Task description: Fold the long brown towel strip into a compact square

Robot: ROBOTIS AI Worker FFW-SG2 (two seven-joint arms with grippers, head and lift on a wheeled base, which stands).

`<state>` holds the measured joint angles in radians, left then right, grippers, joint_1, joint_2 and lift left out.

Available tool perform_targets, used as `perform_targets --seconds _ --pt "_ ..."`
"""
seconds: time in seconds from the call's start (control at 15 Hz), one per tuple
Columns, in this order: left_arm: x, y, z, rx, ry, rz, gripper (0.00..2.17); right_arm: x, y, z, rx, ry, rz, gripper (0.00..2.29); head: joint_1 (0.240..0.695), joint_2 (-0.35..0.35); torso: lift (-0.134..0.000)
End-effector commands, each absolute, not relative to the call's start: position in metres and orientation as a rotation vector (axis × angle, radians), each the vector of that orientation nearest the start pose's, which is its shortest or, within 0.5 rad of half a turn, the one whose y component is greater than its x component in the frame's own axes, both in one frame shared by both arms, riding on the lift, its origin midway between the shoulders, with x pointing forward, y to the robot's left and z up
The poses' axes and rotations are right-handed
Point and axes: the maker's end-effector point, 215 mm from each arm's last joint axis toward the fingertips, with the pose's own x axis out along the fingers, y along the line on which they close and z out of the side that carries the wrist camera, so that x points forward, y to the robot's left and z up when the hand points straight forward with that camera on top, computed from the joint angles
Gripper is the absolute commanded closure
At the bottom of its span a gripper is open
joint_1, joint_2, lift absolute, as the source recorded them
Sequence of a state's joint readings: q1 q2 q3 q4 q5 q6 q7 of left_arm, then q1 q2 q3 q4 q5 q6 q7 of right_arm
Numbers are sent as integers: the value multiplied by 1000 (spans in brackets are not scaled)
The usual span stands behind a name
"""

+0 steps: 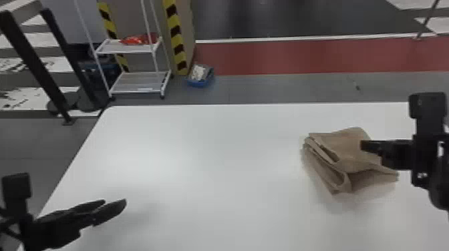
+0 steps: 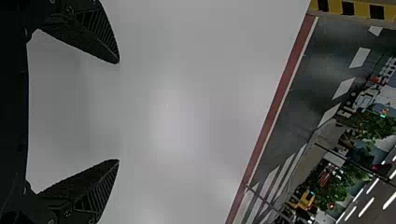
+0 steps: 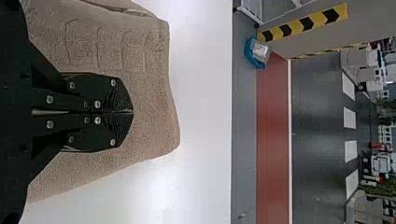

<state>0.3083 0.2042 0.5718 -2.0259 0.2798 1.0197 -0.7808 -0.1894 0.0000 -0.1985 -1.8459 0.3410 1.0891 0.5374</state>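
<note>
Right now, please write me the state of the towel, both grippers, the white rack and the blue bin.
Brown towel: folded in layers, loose, gaping at one side.
Left gripper: open, over the table.
Right gripper: fingers shut, at the towel.
White rack: standing, red item on upper shelf.
Blue bin: on floor, filled.

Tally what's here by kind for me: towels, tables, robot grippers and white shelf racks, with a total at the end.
Towels, one folded brown cloth towel: 1
Tables, one white flat table: 1
Grippers, black two-fingered left gripper and right gripper: 2
Racks, one white two-shelf rack: 1
Total: 5
</note>
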Motion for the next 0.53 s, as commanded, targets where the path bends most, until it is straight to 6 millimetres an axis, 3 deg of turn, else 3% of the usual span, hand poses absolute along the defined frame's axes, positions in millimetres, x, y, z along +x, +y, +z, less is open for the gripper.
perform_targets --seconds 0.0,0.13,0.27,0.47 --pt "394 374 -422 -371 638 -311 134 563 -333 -382 53 637 28 1872 695 85 -128" --pt "395 371 -418 -374 630 -321 134 558 -366 -383 58 641 -51 1872 695 59 -128" --pt "396 371 -417 -373 629 -323 134 545 -398 -403 81 675 -123 1872 695 29 -128" --pt "398 366 -418 -373 630 -333 134 543 -416 -426 101 713 -171 1872 695 -34 -128"
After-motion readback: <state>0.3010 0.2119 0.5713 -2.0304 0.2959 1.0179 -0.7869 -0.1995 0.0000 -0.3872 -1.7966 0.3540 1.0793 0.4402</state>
